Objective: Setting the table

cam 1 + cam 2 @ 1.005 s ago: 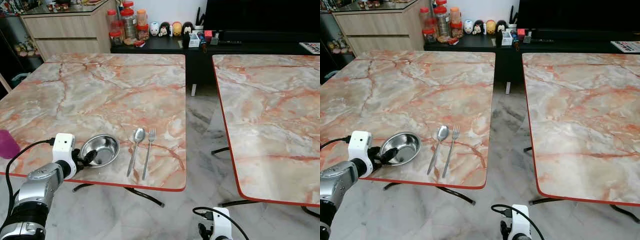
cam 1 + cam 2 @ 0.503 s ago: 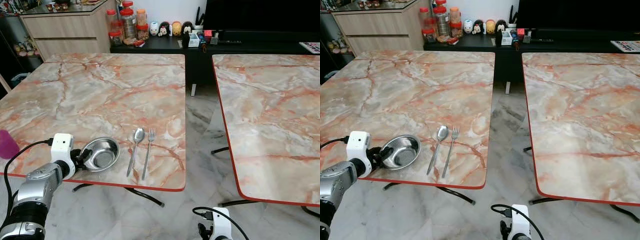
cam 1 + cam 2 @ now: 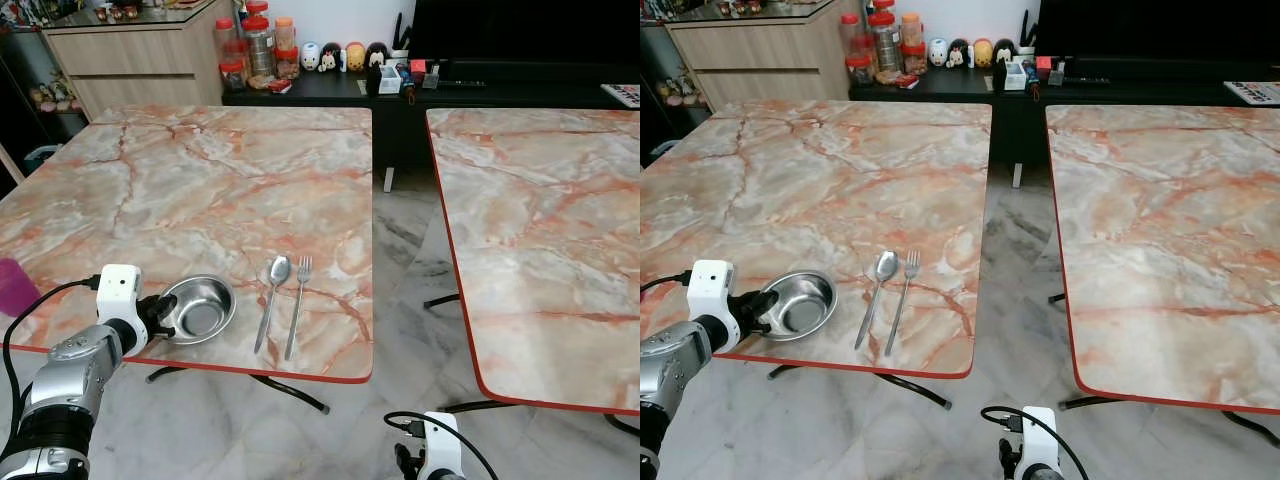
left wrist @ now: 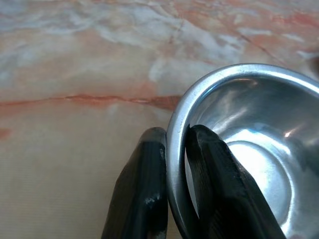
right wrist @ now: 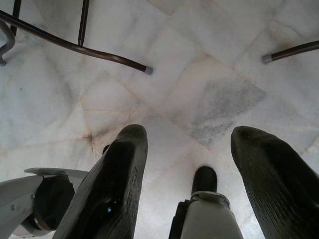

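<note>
A shiny steel bowl (image 3: 201, 309) rests near the front edge of the left marble table (image 3: 200, 180). My left gripper (image 3: 160, 313) is shut on the bowl's left rim; in the left wrist view one black finger (image 4: 142, 194) lies outside the rim (image 4: 175, 149) and the other inside. To the bowl's right lie a spoon (image 3: 272, 295) and a fork (image 3: 297, 300), side by side. Low by the floor hangs my right gripper (image 5: 192, 184), open and holding nothing.
A purple cup (image 3: 12, 287) stands at the table's left edge. A second marble table (image 3: 540, 230) is on the right across a floor gap (image 3: 405, 250). Jars and figurines (image 3: 290, 50) line a dark sideboard at the back. Table legs (image 5: 79, 47) cross the floor near the right gripper.
The left gripper has drawn the bowl a little toward the front edge. The right arm has not moved.
</note>
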Robot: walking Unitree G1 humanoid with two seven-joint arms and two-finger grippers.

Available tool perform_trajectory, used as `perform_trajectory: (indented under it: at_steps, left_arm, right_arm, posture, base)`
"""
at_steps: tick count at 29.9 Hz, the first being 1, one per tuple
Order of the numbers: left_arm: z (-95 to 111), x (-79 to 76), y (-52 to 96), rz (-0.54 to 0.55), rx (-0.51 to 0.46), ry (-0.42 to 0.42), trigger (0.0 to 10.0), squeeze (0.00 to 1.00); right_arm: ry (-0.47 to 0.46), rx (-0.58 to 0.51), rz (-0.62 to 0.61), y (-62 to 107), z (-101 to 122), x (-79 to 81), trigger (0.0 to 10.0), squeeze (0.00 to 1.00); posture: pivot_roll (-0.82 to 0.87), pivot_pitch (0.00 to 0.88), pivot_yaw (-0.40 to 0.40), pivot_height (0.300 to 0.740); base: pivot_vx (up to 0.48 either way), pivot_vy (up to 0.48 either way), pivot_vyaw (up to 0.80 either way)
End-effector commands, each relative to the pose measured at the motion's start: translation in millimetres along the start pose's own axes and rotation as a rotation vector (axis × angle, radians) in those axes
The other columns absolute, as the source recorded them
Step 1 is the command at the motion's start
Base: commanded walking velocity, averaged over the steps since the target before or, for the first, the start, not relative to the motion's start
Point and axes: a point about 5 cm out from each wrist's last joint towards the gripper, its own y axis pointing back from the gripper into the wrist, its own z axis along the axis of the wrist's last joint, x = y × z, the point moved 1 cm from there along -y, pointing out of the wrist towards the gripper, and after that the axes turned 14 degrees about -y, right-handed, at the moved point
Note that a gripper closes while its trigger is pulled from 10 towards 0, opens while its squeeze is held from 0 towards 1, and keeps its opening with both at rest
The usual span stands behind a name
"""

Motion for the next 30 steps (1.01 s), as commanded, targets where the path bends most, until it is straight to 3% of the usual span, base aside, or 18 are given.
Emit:
perform_trajectory:
  at_steps: [1,11,19,21,24,25,26,27,28,30]
  left_arm:
    - [-1.7,1.0,1.6,0.02,-0.003,0.036,0.0,0.0]
    - [13.7,3.0,4.9,0.072,-0.145,0.191,0.0,0.0]
    - [35.0,6.7,9.4,0.129,-0.316,0.323,0.0,0.0]
    - [46.8,6.1,11.1,0.138,-0.399,0.373,0.0,0.0]
    - [58.3,1.5,12.0,0.136,-0.467,0.364,0.0,0.0]
    - [69.5,-10.0,10.9,0.125,-0.523,0.359,2.3,0.0]
    - [72.8,-14.9,10.3,0.118,-0.536,0.359,9.5,0.0]
    - [74.3,-17.7,10.0,0.114,-0.543,0.361,9.5,0.0]
    - [77.8,-24.0,8.1,0.123,-0.564,0.401,10.0,0.0]
    - [80.2,-32.7,5.0,0.135,-0.593,0.477,10.0,0.0]
  right_arm:
    - [-0.005,0.0,0.004,-0.6,1.1,2.3,10.0,0.0]
    - [-0.004,-0.001,0.003,-0.6,1.7,1.7,10.0,0.0]
    - [-0.003,-0.001,0.0,-0.4,1.9,0.3,10.0,0.0]
    - [-0.002,0.0,-0.003,-0.1,1.6,-1.3,10.0,0.0]
    - [0.001,0.002,-0.006,0.2,1.2,-2.9,10.0,0.0]
    - [0.011,0.003,-0.011,0.4,1.3,-4.3,10.0,0.0]
    - [0.011,0.002,-0.013,0.5,1.4,-5.1,10.0,0.0]
    - [0.011,0.002,-0.015,0.5,1.5,-5.5,10.0,0.0]
    - [0.01,-0.001,-0.018,0.6,2.3,-6.8,10.0,0.0]
    - [0.014,-0.002,-0.021,0.7,3.1,-7.9,10.0,0.0]
  posture:
    - [0.05,0.0,0.058,0.74]
    - [0.05,0.0,0.053,0.74]
    - [0.05,0.0,0.047,0.74]
    - [0.05,0.0,0.039,0.74]
    - [0.05,0.0,0.035,0.74]
    - [0.05,0.0,0.032,0.74]
    - [0.05,0.0,0.028,0.74]
    - [0.05,0.0,0.028,0.74]
    - [0.04,0.0,0.026,0.74]
    - [0.03,0.0,0.027,0.74]
  base:
    - [0.0,0.0,0.0]
    - [0.0,0.0,0.0]
    - [0.0,0.0,0.0]
    - [0.0,0.0,0.0]
    - [0.0,0.0,0.0]
    - [0.0,0.0,0.0]
    - [0.0,0.0,0.0]
    - [0.0,0.0,0.0]
    - [0.0,0.0,0.0]
    - [0.0,0.0,0.0]
